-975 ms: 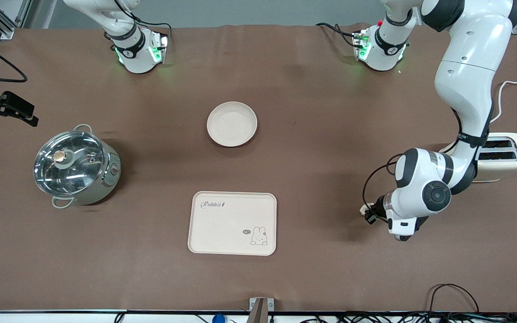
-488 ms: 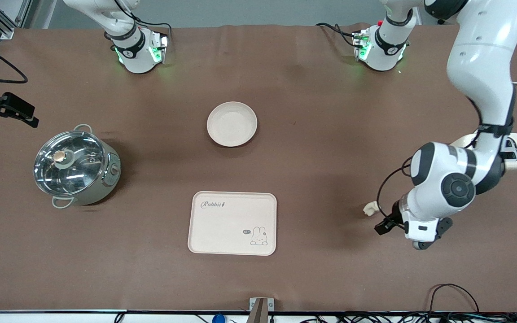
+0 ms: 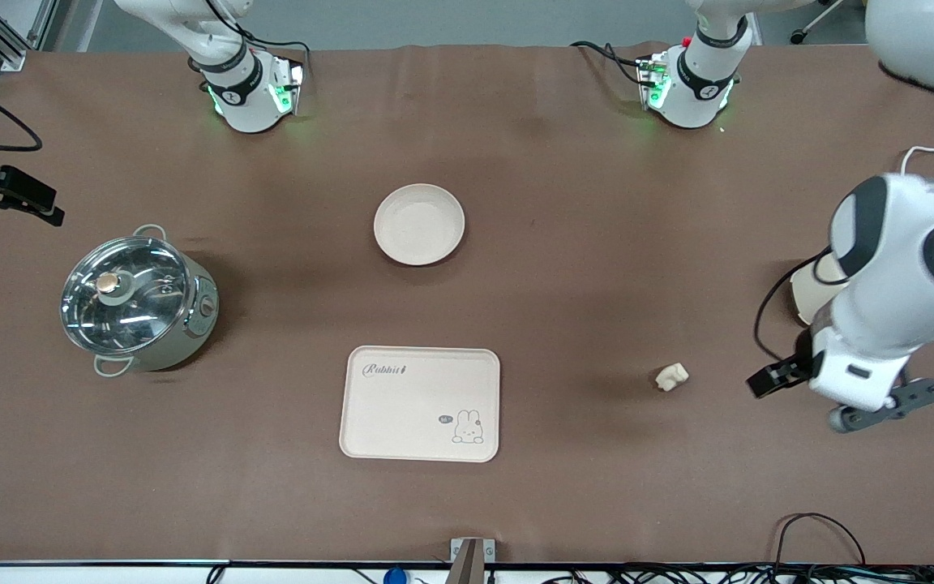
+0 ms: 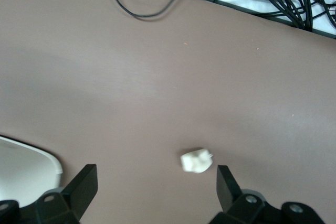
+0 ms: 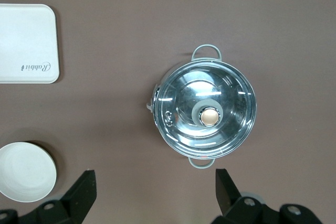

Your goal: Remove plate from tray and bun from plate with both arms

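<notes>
Bun (image 3: 671, 376) now free on table, left pincer (image 4: 157, 190) opened, withdrawn.

shiny metal pot (image 3: 139, 304), matt plate (image 3: 419, 224)

A lidded steel pot (image 3: 137, 303) stands near the table's (image 3: 564, 243) edge at the right arm's end — two handles, glass lid. A cream rabbit tray (image 3: 420, 403) lies toward the edge nearest the front camera, midway along — flat.
</notes>
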